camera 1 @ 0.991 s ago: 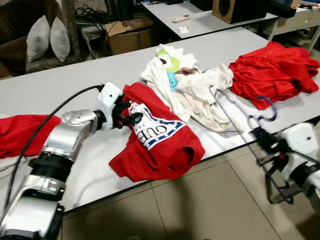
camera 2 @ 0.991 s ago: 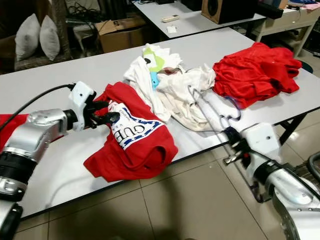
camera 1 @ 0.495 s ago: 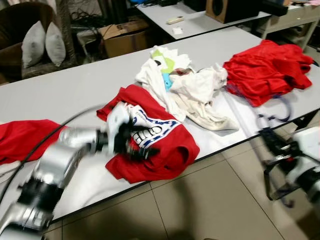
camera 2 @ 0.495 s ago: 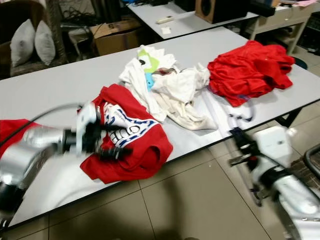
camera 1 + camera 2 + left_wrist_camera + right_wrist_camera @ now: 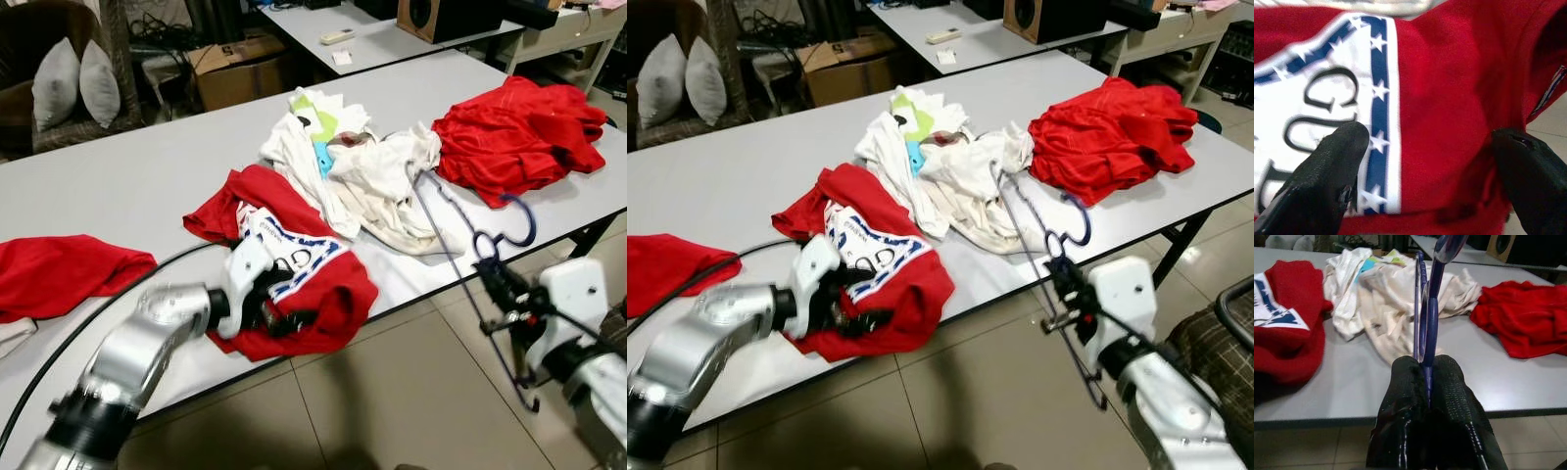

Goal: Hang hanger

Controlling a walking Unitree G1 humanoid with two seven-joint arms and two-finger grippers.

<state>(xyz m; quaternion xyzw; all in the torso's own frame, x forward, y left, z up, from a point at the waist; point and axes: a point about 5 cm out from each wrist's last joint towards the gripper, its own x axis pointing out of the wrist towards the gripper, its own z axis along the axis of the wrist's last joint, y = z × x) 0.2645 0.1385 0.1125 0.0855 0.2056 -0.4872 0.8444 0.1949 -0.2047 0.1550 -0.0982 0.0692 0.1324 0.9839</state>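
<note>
- While my right gripper (image 5: 1425, 377) pinches the hanger (image 5: 460, 230) tight between both fingers, I hold it just off the near edge of the table (image 5: 127, 176), its hook curling up over the tabletop.
- The hanger's thin blue frame runs from my fingers up toward the white clothes (image 5: 377, 181) at the middle of the table, and part of it dangles below the table edge.
- My left gripper (image 5: 1435, 161) is spread wide, one finger on the white printed panel of the red shirt (image 5: 313, 269), the other over plain red cloth at the shirt's near hem, at the table's front edge.
- I judge this the dressing step: hanger in hand, shirt not yet on it.
- Next, I think my left gripper must close on a fold of the shirt and lift an opening, so I can thread the hanger in.
- More red clothes (image 5: 519, 127) lie at the table's far right end.
</note>
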